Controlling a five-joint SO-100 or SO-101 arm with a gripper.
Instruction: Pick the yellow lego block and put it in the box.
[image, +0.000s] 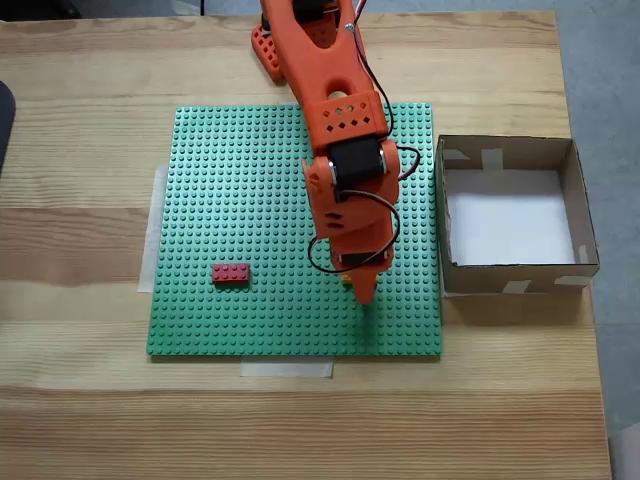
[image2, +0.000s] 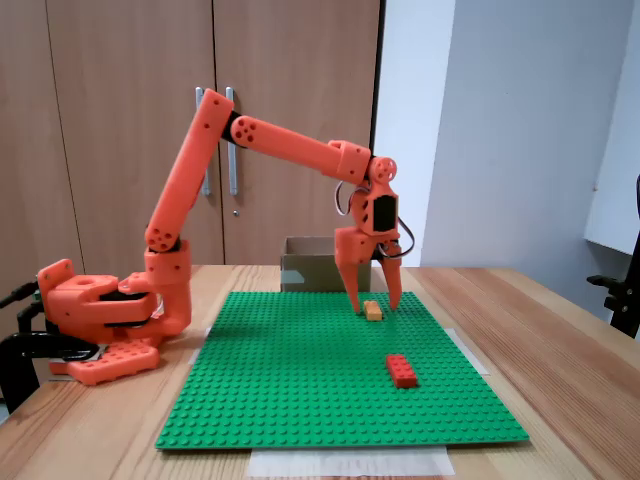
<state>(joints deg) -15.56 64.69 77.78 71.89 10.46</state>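
Gripper (image2: 375, 303): spread wide, tips astride yellow block (image2: 373, 311) on green plate (image2: 300, 390).
Red brick (image: 230, 272): well apart.
Box (image: 585, 215): beside plate.

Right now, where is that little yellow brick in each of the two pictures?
Top-down fixed view: the yellow lego block barely peeks out beside the gripper, lower right of the green baseplate.
Side fixed view: it lies on the baseplate between the open gripper's tips, in front of the box.
Shared landmark: the red brick.
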